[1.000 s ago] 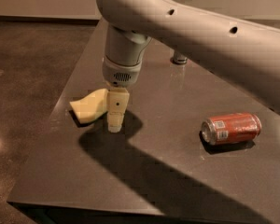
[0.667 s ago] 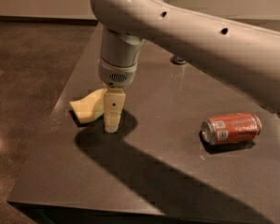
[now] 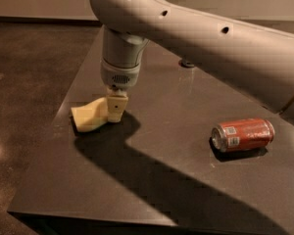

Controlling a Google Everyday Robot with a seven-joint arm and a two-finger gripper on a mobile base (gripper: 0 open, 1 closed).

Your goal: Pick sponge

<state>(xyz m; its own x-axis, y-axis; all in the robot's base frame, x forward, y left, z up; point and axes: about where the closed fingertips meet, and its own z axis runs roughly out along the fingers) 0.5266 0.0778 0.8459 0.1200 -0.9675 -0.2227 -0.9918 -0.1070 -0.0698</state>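
Observation:
The pale yellow sponge point(image 3: 88, 117) lies flat near the left edge of the dark table point(image 3: 186, 97). My gripper point(image 3: 114, 114) hangs straight down from the grey wrist point(image 3: 120, 62) and sits low at the sponge's right end, overlapping it in this view. The sponge's right end is hidden behind the gripper. I cannot tell whether the gripper touches or holds the sponge. The sponge still rests on the table.
A red soda can point(image 3: 242, 134) lies on its side at the right of the table. A dark object, mostly hidden by my arm, sits at the back. The table's left edge point(image 3: 63, 116) runs just beside the sponge, with brown floor point(image 3: 24, 82) beyond. My large arm point(image 3: 220, 48) spans the upper right.
The gripper has moved left and down, from beside the sponge to over its right end. The sponge has shifted slightly; the can has not moved.

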